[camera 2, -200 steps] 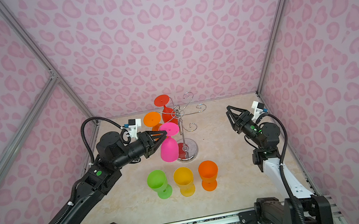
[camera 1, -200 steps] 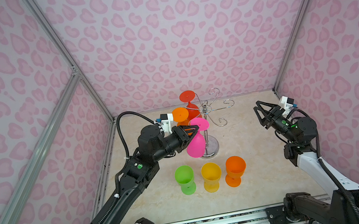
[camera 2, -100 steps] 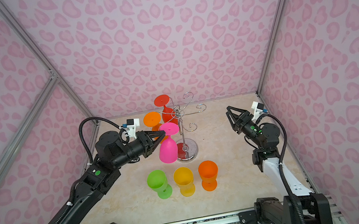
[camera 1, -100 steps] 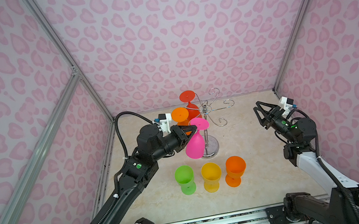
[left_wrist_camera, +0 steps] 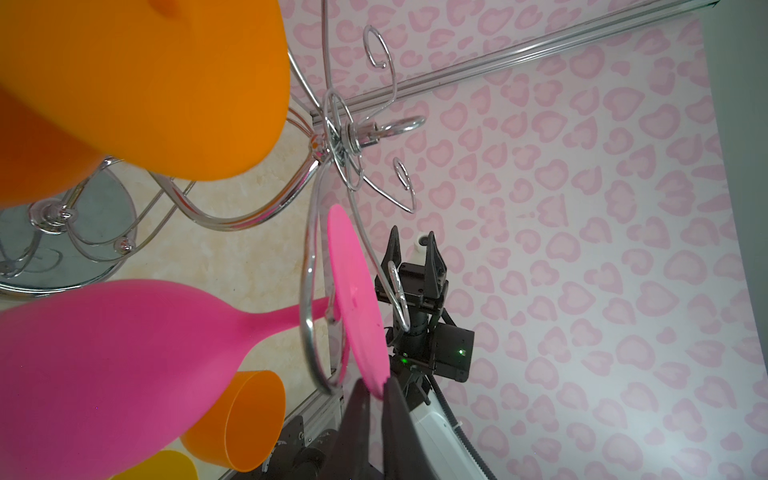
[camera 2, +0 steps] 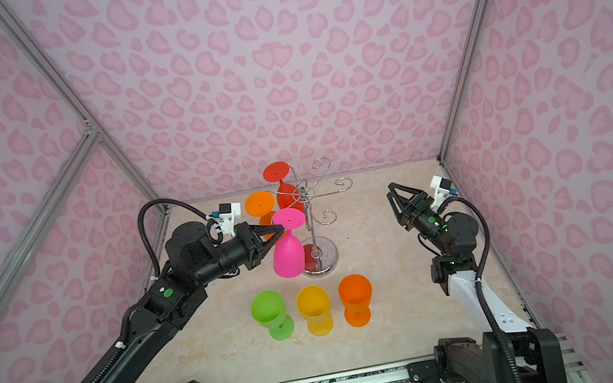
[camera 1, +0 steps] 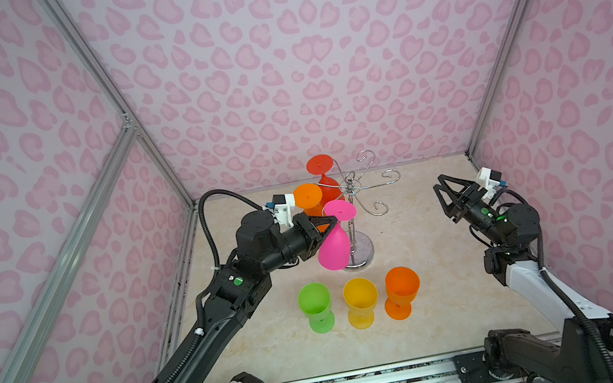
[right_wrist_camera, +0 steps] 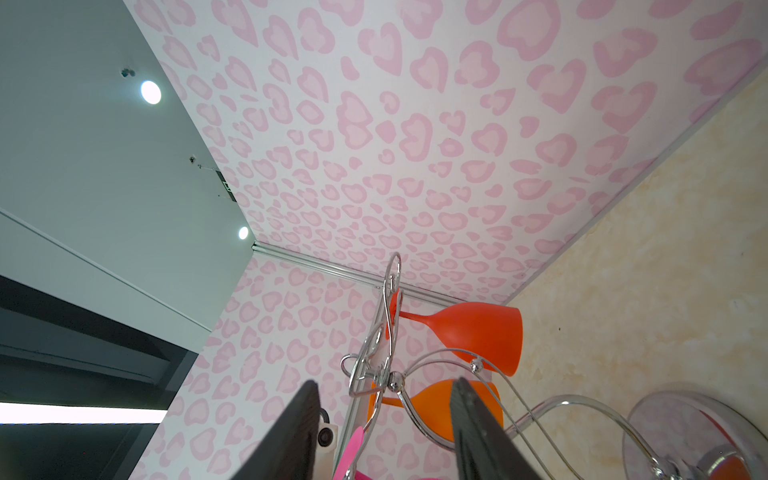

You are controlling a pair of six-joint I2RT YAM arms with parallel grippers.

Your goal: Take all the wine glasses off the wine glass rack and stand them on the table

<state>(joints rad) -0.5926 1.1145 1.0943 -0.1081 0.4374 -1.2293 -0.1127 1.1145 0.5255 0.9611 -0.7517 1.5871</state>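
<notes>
Left gripper (camera 1: 332,222) pinched tight on the foot rim of the pink wine glass (camera 1: 333,250) (bowl down, stem in its hook), at 8 o'clock of the wine glass rack (camera 1: 363,252). Right gripper (camera 1: 449,185), out at 3 o'clock, is half open, empty.

Wine glass rack (camera 1: 365,251): shiny chrome. Hung glasses: pink wine glass (camera 1: 333,249), orange wine glass (camera 1: 307,195), red wine glass (camera 1: 320,165). Standing: green cup (camera 1: 315,304), yellow cup (camera 1: 361,300), orange cup (camera 1: 402,288). Walls (camera 1: 315,52): pale, pink heart blotches. Floor (camera 1: 450,303): cream marbled.
</notes>
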